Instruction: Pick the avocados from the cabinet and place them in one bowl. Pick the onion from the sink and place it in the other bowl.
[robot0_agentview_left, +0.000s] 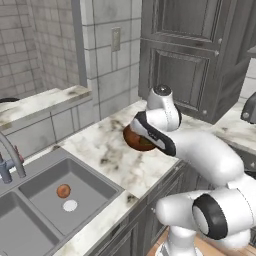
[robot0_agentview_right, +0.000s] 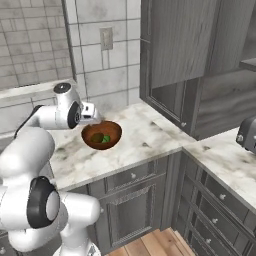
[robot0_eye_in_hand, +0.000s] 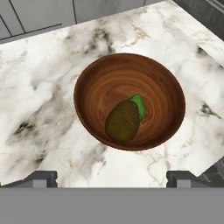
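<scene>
Avocado step judged complete: 2 avocados (robot0_eye_in_hand: 124, 120) lay touching inside reddish-brown bowl (robot0_eye_in_hand: 94, 78) on counter. Gripper (robot0_eye_in_hand: 111, 177) hovered above bowl, jaws wide, empty. Onion (robot0_agentview_left: 63, 190) sat in right sink (robot0_agentview_left: 95, 175) basin, near drain. Next move: reach left to onion.

Grey tiled wall (robot0_agentview_right: 45, 45) with switch plate (robot0_agentview_right: 106, 38); tall panelled grey doors (robot0_agentview_left: 190, 50); marble counter (robot0_agentview_right: 150, 135); wooden floor (robot0_agentview_right: 150, 245).

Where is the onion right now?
The onion lies in the sink's right basin in the left base view, just above the round drain.
</scene>
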